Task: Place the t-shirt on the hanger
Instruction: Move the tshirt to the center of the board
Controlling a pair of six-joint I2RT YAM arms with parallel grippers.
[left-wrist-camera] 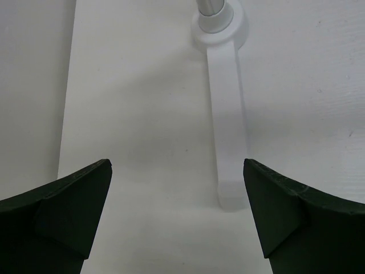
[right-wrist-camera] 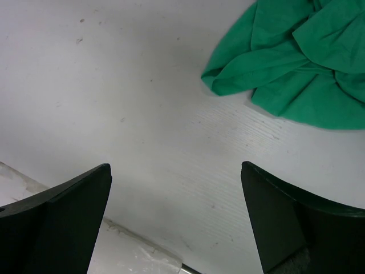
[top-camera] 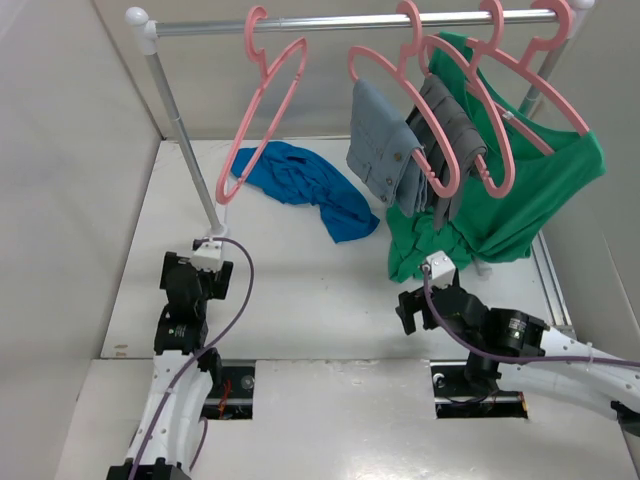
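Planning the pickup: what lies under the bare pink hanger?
The blue t-shirt lies crumpled on the table below the hanger, whose lower tip crosses its edge in the top view. Anything beneath the cloth is hidden.

White table. Far side: metal rail. On the right, hung from pink hangers: grey clothes, green shirt sagging onto the table.

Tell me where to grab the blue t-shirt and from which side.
Likely best: pinch the bunched near-right end of the blue t-shirt, descending from above on the arms' side: it lies crumpled on the table, and that end sits clear of the empty pink hanger and the rack post.
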